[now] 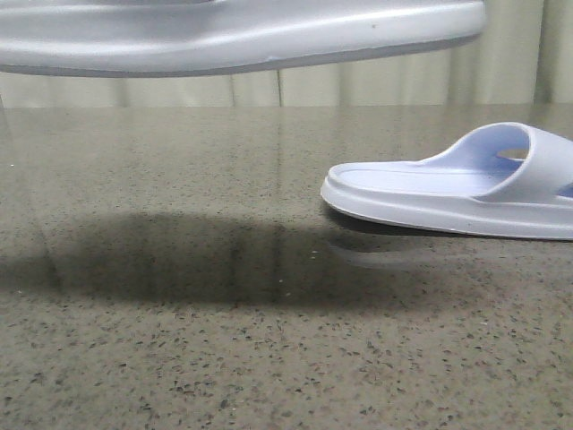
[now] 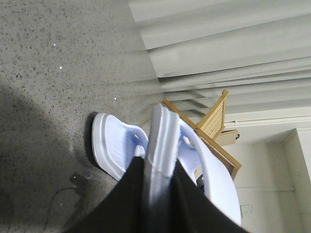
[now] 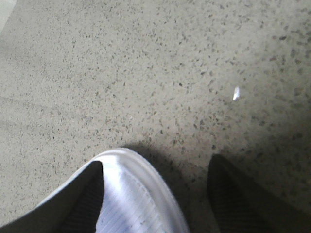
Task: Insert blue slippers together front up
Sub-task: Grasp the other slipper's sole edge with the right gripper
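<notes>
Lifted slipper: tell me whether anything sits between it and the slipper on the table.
Nothing visible does. The lifted slipper, held in the left gripper, hangs above bare table; the other slipper lies to the right with only open air between.

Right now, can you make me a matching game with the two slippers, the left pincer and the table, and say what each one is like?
Things:
1. left slipper
2. right slipper
3. left pincer
4. table

What it is like:
A. lies flat on the table
B. speckled grey stone
C. up in the air
D. clamped on a slipper's sole

Pairs: 1-C, 2-A, 3-D, 4-B
</notes>
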Tool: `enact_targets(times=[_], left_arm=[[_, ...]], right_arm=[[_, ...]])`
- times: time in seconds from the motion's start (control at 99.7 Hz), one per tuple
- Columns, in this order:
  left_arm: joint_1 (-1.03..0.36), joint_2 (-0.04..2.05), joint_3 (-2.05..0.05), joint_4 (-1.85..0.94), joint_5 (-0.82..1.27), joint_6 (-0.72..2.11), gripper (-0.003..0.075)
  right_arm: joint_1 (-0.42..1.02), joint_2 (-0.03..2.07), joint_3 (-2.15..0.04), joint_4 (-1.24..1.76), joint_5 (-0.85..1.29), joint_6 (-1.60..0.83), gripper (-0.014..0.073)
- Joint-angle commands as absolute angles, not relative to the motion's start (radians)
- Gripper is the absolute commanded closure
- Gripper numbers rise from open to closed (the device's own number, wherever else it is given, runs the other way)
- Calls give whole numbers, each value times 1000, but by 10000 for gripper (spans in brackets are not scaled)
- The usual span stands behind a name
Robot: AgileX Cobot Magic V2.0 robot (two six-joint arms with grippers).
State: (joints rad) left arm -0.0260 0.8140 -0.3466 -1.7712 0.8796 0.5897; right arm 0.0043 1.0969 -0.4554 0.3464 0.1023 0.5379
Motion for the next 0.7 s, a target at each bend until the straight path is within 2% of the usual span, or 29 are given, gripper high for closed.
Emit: enact_targets(times=[0.0,0.371,0.692], left_arm=[[-21,807,-381,-1861,918,580,704],[-21,807,-381,-1861,918,580,704],[-21,807,-381,-1861,918,579,704]], right_arm=[[1,1098,-470,363,178,536,190],[1,1098,-470,368,306,536,190],[1,1098,-470,377,317,536,190]])
